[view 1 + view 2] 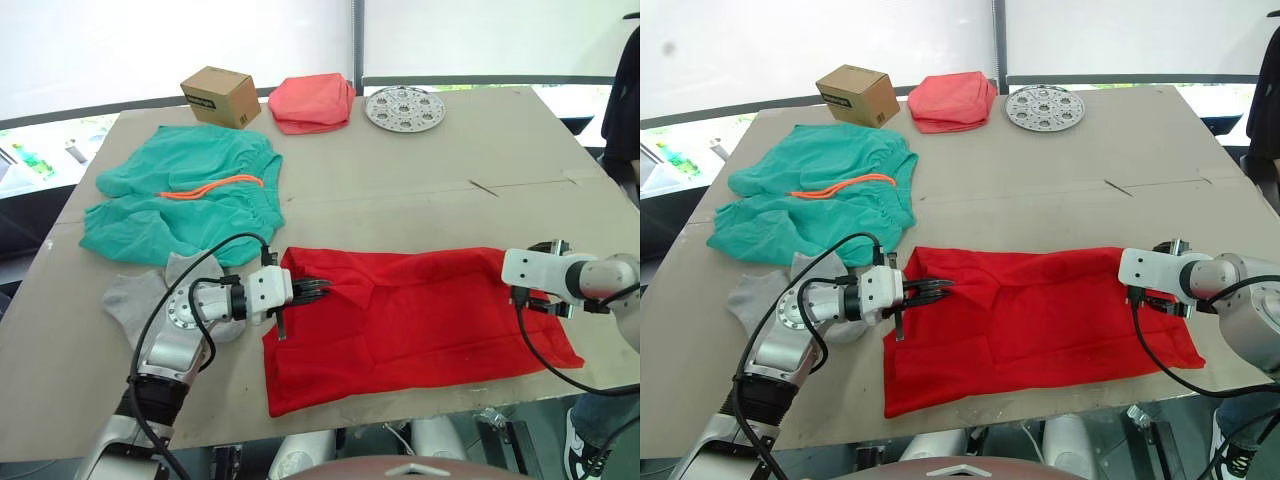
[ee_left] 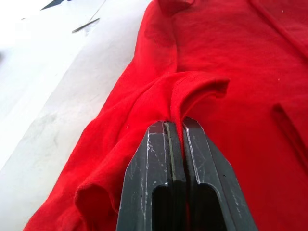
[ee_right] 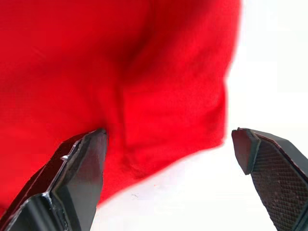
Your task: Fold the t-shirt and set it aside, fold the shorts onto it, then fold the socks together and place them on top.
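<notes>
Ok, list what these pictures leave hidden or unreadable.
- Socks: head views, the left arm covers part of them, so the pair cannot be told apart.
- Right gripper: head views, its fingertips are hidden behind its own wrist; the wrist view shows them open around the t-shirt edge.
- Cardboard box: label print too small to read.
- T-shirt neck label: folded under.
- Person: cut off by the frame edge.

A bright red cotton t-shirt (image 1: 420,325) lies spread along the near edge of the beige table (image 1: 400,190). The left gripper (image 1: 322,291) reaches onto its left end; the right gripper (image 1: 545,300) sits at its right end. Teal-green fabric shorts (image 1: 190,195) lie behind, light grey socks (image 1: 140,295) beside them.
</notes>
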Controlling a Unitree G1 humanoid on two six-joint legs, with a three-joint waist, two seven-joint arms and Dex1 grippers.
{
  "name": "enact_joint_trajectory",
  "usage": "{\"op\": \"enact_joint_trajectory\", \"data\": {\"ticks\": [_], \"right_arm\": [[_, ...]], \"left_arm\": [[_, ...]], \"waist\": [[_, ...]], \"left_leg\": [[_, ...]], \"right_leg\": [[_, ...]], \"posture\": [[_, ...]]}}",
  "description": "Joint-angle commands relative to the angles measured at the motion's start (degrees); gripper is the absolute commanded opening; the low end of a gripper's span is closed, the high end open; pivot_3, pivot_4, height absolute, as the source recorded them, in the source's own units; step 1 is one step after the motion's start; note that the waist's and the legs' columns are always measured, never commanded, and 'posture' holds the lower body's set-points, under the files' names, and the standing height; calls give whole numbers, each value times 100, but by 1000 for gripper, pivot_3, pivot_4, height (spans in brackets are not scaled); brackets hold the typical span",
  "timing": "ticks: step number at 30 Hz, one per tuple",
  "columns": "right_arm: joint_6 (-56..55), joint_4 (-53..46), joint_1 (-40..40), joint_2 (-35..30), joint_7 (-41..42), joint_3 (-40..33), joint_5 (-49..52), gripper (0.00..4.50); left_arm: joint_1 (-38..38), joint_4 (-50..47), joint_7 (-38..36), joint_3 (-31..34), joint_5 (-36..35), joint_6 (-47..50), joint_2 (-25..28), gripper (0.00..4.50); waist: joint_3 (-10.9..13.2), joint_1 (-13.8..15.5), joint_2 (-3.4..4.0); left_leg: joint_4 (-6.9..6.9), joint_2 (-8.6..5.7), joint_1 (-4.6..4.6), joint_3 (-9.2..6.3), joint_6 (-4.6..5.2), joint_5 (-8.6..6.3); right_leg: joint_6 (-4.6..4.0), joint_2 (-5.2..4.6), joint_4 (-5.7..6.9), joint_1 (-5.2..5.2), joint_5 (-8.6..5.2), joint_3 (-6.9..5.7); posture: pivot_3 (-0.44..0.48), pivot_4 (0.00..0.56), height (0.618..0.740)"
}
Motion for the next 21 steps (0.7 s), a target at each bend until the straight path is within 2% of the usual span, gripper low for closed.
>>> {"op": "enact_joint_trajectory", "data": {"ticks": [1, 5, 8, 16, 17, 18, 20, 21], "right_arm": [[-199, 228, 9, 71, -60, -198, -374, 4424], [-215, 193, 102, 83, 5, -465, -427, 4424], [-380, 259, 225, 130, -23, -386, -653, 4424], [-854, 591, 510, 658, -439, -466, -1117, 4424], [-946, 597, 548, 727, -484, -498, -1159, 3874], [-994, 582, 573, 800, -493, -540, -1173, 3556], [-1092, 560, 625, 877, -452, -615, -1218, 2470], [-1134, 538, 637, 895, -416, -647, -1230, 2112]], "left_arm": [[1, -248, 95, -10, 11, 42, -39, 0], [29, -254, 155, -74, 66, 24, -94, 0], [-26, -208, 210, -124, 119, 10, -174, 0], [-88, -182, 387, -166, 202, 40, -356, 0], [-83, -183, 403, -161, 203, 48, -365, 0], [-77, -176, 401, -149, 198, 43, -362, 0], [-64, -130, 390, -99, 183, 44, -325, 0], [-72, -91, 387, -68, 172, 52, -306, 0]], "waist": [[-1, 1, 0], [-1, 4, 0], [-1, 14, 0], [-20, 14, -41], [-22, 14, -47], [-22, 13, -48], [-22, 9, -47], [-22, 6, -47]], "left_leg": [[0, 0, 1, 1, 0, 0], [1, 0, 2, 2, 0, 0], [0, 0, 1, 2, 0, 0], [3, 0, 28, 4, 0, 0], [3, 0, 44, 4, 0, -1], [2, 0, 47, 4, 0, -2], [2, 0, 49, 4, 1, -1], [2, 0, 50, 4, 1, -1]], "right_leg": [[0, 0, 0, 1, 0, 1], [-1, 0, 0, 1, 0, 2], [-1, 1, 0, 2, 0, 2], [0, 1, 1, 30, 0, 5], [0, 1, -1, 47, -2, 5], [1, 1, -1, 50, -2, 5], [2, 2, -1, 49, -2, 6], [2, 2, 0, 49, -2, 6]], "posture": [[0, 150, 740], [0, 150, 740], [0, 150, 740], [0, 150, 740], [0, 150, 740], [0, 150, 740], [0, 150, 740], [0, 150, 740]]}}
